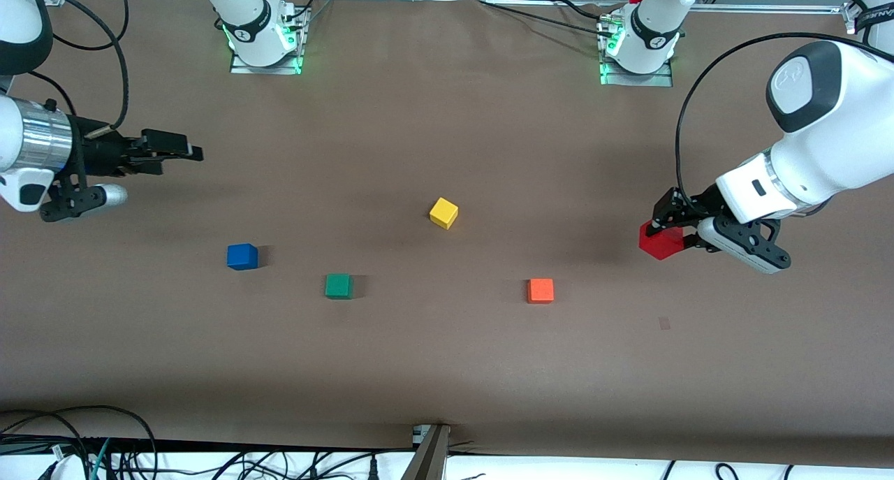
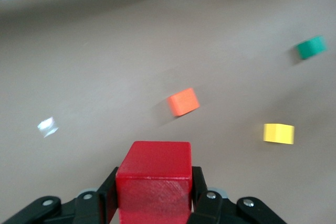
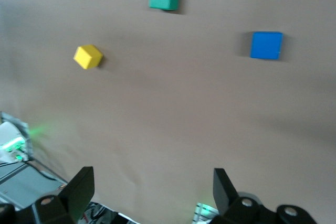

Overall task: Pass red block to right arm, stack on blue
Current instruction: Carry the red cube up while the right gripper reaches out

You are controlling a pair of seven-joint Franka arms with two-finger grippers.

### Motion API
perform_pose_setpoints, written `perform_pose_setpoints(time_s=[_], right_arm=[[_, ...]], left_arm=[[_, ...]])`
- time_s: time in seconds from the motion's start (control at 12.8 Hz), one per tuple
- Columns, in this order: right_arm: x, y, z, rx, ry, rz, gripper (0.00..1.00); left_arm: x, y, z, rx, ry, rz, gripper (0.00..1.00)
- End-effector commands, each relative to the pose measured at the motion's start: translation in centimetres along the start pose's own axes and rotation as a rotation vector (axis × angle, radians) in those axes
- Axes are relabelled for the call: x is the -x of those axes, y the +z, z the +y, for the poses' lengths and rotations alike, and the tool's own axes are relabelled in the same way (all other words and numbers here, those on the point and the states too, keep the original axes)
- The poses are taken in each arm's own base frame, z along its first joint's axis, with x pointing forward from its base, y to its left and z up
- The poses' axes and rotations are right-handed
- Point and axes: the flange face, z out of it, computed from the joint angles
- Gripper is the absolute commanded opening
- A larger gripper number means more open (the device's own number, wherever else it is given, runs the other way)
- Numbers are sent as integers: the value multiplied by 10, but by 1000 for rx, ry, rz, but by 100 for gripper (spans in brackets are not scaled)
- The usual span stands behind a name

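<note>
Both arms are glossy white with dark grey joint caps and black cables looping off them. The right arm (image 1: pixel 28 151) carries a polished silver wrist ring and slim black fingers (image 1: pixel 171 144). The left gripper (image 1: pixel 663 232) is a black open-link claw. Green lights glow at both bases (image 1: pixel 265 50).

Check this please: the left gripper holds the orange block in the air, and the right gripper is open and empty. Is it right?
Not quite. The left gripper holds the red block, not the orange one; the left wrist view shows the red block gripped while the orange block lies on the table. The rest stands: the right gripper is open and empty.
</note>
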Motion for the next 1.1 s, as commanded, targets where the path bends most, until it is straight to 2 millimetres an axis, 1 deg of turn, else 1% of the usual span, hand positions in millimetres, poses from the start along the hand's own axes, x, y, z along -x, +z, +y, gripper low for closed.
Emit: perform_pose_setpoints(time_s=[0.0, 0.08, 0.24, 0.31, 0.39, 0.47, 0.63, 0.71, 0.78, 0.94, 1.02], right_arm=[[-11, 8, -11, -77, -11, -3, 100], [-16, 14, -10, -123, -8, -10, 100], [-27, 25, -14, -249, -8, -18, 100], [-34, 31, -16, -304, -8, -20, 100], [-38, 33, -18, -333, 10, -7, 100], [-41, 34, -19, -353, 53, -4, 100], [-48, 36, -32, -437, 143, -10, 100], [-52, 36, -37, -479, 193, -5, 100], [-57, 40, -48, -499, 214, -4, 100], [-67, 51, -66, -514, 269, 2, 100], [-71, 56, -79, -536, 309, -3, 100]], left_arm=[[6, -15, -7, 77, 173, 77, 0], [10, -21, -14, 87, 239, 97, 0], [20, -33, -4, 87, 310, 111, 0], [31, -36, -9, 83, 297, 111, 0], [41, -44, -5, 96, 304, 131, 0], [50, -55, -6, 101, 359, 148, 0], [63, -65, -23, 220, 441, 237, 0], [71, -71, -40, 235, 481, 280, 0], [74, -71, -45, 257, 512, 314, 0], [82, -62, -58, 313, 602, 371, 0], [84, -51, -65, 350, 655, 408, 0]])
